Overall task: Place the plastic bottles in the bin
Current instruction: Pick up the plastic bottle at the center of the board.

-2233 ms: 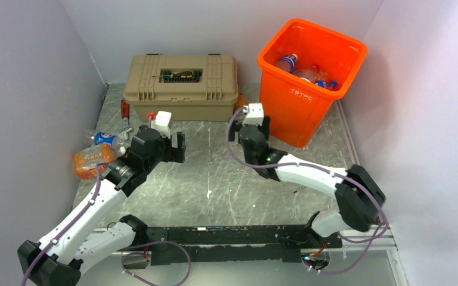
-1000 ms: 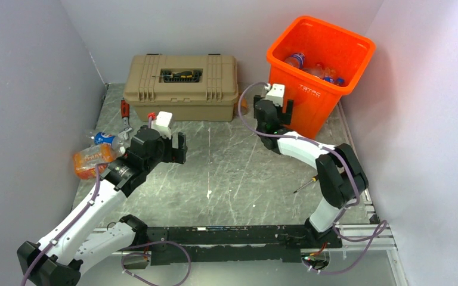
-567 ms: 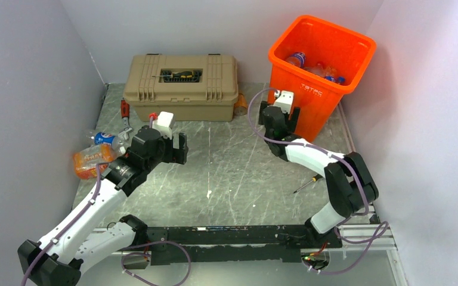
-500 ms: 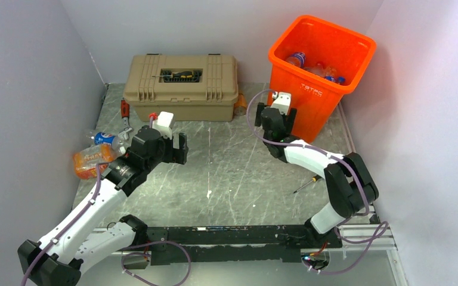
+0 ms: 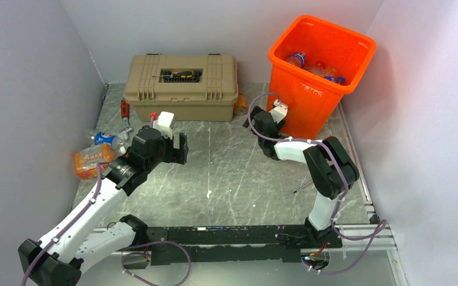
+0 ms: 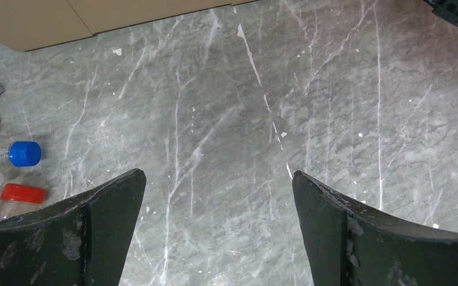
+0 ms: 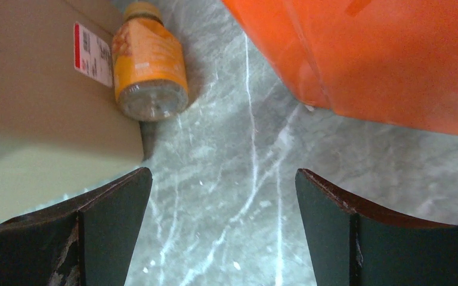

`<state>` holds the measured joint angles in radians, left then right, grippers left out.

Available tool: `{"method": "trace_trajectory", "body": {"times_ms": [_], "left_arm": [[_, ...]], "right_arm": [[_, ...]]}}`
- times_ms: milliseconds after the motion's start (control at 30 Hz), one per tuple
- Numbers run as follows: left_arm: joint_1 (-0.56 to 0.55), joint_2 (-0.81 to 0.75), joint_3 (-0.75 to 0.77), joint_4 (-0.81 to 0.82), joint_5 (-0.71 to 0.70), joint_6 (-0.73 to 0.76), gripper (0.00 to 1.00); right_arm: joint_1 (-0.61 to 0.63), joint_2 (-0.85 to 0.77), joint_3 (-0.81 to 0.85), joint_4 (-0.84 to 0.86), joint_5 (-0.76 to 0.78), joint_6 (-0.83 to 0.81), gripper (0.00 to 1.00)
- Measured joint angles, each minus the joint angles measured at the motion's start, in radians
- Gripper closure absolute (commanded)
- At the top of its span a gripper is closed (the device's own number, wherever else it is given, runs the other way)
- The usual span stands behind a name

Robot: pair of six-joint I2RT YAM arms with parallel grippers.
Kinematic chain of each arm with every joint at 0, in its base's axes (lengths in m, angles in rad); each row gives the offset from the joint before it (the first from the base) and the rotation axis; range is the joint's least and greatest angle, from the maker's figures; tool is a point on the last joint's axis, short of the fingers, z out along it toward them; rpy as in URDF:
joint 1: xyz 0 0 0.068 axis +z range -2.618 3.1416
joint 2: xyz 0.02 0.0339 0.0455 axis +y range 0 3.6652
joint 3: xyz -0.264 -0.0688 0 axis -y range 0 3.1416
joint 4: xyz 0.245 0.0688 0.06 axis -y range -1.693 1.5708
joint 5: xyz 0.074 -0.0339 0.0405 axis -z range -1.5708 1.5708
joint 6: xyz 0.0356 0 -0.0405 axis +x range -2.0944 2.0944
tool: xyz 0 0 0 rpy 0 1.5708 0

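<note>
At the far left, crushed bottles (image 5: 93, 156) lay on the table (image 5: 226, 173). My left gripper (image 6: 217, 179) hung above it, jaws wide and empty. My right gripper (image 7: 223, 176), equally wide and empty, faced an orange-labelled bottle (image 7: 149, 62) lying between the toolbox (image 7: 30, 89) and the bin (image 5: 321, 89), which held other bottles (image 5: 296, 60).

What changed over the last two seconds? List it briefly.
The right gripper swung toward the bin, which shifted slightly right and back, then drew back to face the gap by the orange bottle, open and empty. Nothing was grasped or released. The left gripper, toolbox and left-side bottles stayed put.
</note>
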<state>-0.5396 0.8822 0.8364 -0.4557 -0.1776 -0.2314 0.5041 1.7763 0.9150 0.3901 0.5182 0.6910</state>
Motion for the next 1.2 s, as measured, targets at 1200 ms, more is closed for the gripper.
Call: {"method": "trace_trajectory", "body": {"times_ms": [1200], "left_arm": [[0.000,0.026,0.000,0.000,0.027,-0.001,0.01]], "right_arm": [[-0.057,0.499,0.311,0.426,-0.130,0.611,0.05]]}}
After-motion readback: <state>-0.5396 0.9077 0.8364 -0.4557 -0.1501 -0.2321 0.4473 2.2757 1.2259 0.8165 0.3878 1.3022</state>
